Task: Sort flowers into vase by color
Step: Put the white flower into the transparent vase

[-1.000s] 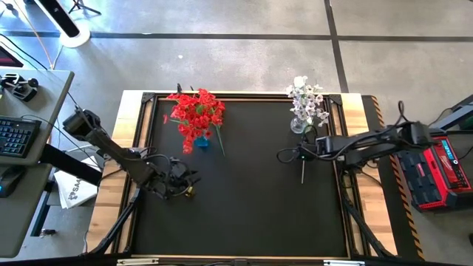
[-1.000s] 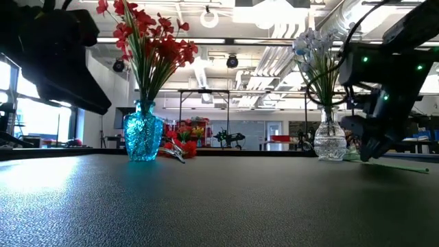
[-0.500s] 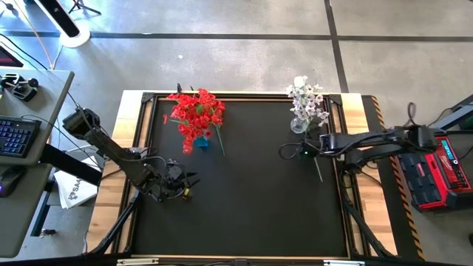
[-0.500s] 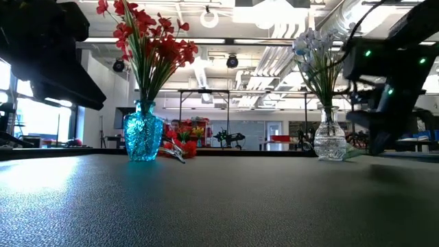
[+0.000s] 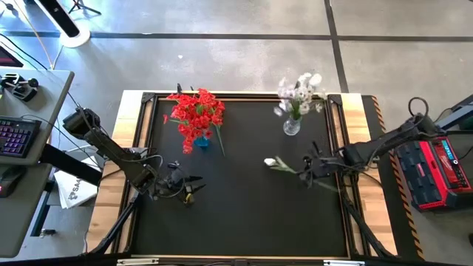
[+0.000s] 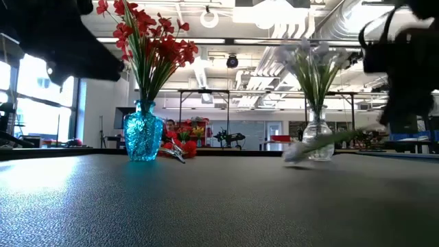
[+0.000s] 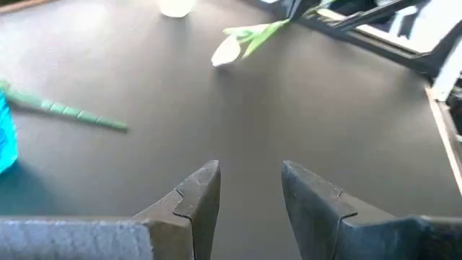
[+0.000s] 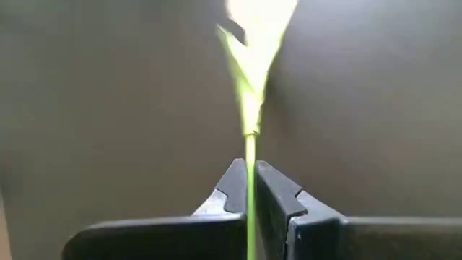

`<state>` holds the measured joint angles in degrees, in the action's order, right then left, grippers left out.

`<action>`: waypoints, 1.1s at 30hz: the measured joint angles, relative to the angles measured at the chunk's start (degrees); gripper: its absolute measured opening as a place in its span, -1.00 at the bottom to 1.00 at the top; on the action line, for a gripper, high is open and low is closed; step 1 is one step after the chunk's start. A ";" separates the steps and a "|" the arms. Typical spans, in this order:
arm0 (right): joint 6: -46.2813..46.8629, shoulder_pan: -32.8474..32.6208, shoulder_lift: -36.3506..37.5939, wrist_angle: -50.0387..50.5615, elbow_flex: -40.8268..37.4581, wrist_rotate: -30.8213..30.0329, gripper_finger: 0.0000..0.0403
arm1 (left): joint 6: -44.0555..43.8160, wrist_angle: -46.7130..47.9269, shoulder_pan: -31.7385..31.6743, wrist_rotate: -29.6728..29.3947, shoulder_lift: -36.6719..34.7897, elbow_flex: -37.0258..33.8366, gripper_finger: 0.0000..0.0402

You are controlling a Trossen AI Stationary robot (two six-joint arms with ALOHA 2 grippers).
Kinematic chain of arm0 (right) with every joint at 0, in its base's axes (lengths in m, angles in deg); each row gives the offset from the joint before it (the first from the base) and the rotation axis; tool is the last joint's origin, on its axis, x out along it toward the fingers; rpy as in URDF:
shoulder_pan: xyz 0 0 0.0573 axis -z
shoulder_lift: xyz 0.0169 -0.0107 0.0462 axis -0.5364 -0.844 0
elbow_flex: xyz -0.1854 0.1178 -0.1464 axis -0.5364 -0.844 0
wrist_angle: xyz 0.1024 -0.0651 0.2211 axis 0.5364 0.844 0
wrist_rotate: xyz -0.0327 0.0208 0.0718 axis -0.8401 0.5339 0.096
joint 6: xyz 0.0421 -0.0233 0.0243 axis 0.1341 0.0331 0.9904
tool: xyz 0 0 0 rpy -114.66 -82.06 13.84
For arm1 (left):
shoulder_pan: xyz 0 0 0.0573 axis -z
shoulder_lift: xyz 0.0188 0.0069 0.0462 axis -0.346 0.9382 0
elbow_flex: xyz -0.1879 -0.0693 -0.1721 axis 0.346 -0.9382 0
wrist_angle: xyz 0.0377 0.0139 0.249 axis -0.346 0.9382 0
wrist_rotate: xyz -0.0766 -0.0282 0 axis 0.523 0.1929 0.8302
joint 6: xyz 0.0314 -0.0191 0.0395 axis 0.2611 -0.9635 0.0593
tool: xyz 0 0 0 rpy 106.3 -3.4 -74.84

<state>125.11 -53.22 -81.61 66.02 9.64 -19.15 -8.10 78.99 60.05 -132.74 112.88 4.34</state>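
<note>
A blue vase of red blossoms stands at the far left of the table. A clear vase of white blossoms stands at the far right. My right gripper is near the clear vase on the table's right side, shut on a white sprig whose blossom points toward the table's left. My left gripper is open at the near left, touching nothing. A red sprig lies on the table behind the blue vase. My right gripper pinches the white sprig's thin green stem between its two fingers, which lie along the stem. The blossom sticks out ahead of the fingers. In the low view the sprig slants down toward its blossom end, low over the table.
A green stem lies on the table beside the blue vase. The table's raised frame runs close by the right gripper. Dark open tabletop spans the middle and near side.
My right gripper has drawn back from the clear vase toward the table's near edge and turned, carrying the white sprig, which now points its blossom toward the table's left. The clear vase and its white blossoms have shifted a little toward the left.
</note>
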 joint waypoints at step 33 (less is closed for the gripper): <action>-43.95 2.07 -46.76 -3.35 26.79 12.73 -0.12 | 19.63 -21.26 -6.86 8.26 8.79 0.05 -0.33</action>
<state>81.16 -51.15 -128.37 62.67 36.43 -6.42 11.53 57.72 53.19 -124.48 121.67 4.40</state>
